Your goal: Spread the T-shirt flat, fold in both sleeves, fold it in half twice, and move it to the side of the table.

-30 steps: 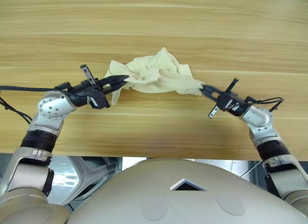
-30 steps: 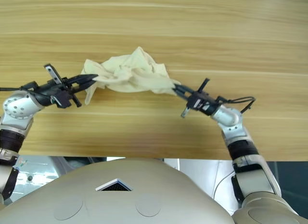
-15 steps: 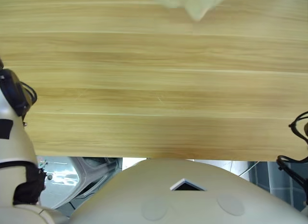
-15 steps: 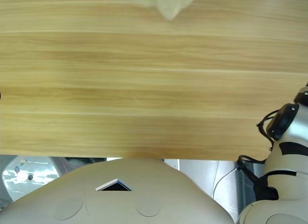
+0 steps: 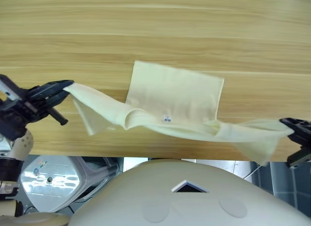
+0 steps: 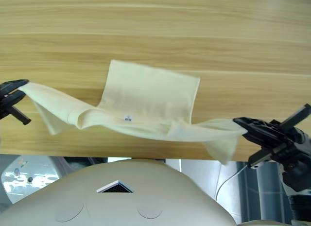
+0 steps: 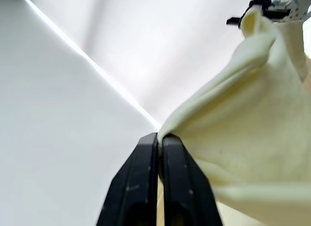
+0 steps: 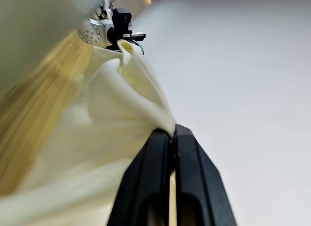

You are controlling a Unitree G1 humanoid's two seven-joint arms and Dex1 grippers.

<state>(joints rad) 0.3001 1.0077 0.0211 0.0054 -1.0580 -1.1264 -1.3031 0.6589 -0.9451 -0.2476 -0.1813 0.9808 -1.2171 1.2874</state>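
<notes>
Drawn out wide since a second ago, from a crumpled heap at mid-table between two close-set grippers into a long stretched span, with both arms swung far apart. Half a second back, lifted up to the far edge of the head view. Now lowered again and opened out.

Underneath everything, a pale wooden table [image 5: 155, 22], with planks running across the whole head view.

On it, the cream T-shirt [image 5: 175, 97]. Far part seemingly flat on the wood as a rough rectangle. Near part raised and held taut between the two grippers, close to the table's front edge. Slack cloth drooping below the taut line at each end: a left flap [image 5: 90, 121] and a right flap [image 5: 262, 148], the latter hanging past the front edge.

At the shirt's left end, the left gripper [image 5: 67, 83], fingers pressed together on a pinch of fabric, seen plainly from its own wrist camera. At the right end, low and near the front edge, the right gripper [image 6: 236, 121], likewise clamped tight on the cloth.

Smallest of all, a white label [image 5: 166, 119] on the raised fold near the middle of the taut edge, bearing dark print too small to read.
</notes>
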